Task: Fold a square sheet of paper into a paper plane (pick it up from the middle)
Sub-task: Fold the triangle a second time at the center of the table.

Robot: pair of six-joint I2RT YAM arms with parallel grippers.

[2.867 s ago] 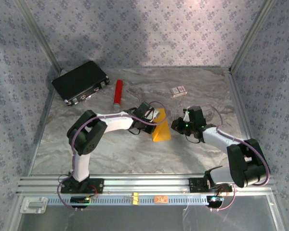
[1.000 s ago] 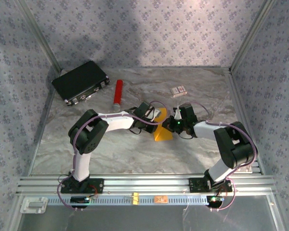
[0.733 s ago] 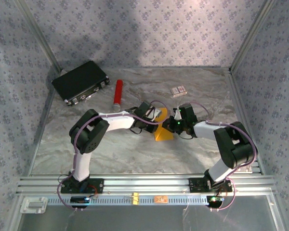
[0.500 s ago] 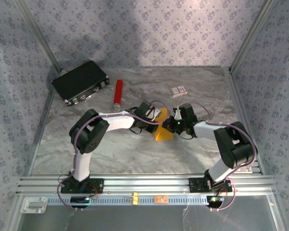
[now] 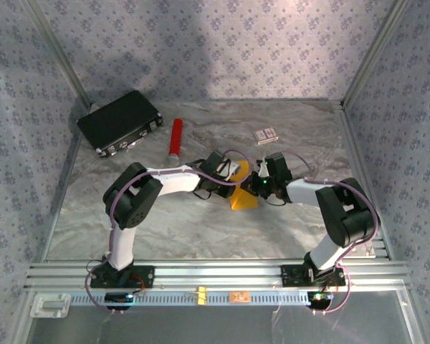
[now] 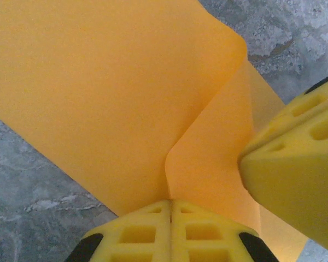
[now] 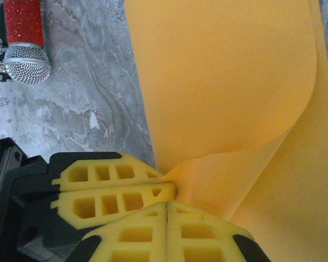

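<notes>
Left tool (image 6: 170, 203) and right tool (image 7: 168, 205) pinch the square sheet of paper (image 6: 98, 82), a grip unclear from overhead.

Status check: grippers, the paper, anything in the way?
Left gripper shut on the square sheet of paper. Right gripper shut on it too, close beside. Sheet curled up at the pinch. Red microphone lies apart, left of centre.

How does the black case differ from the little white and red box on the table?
The black case is far larger than the white and red box. The case is dark with metal fittings along one edge; the box is pale. The case lies at the far left, the box right of centre. Both lie flat on the table.
</notes>
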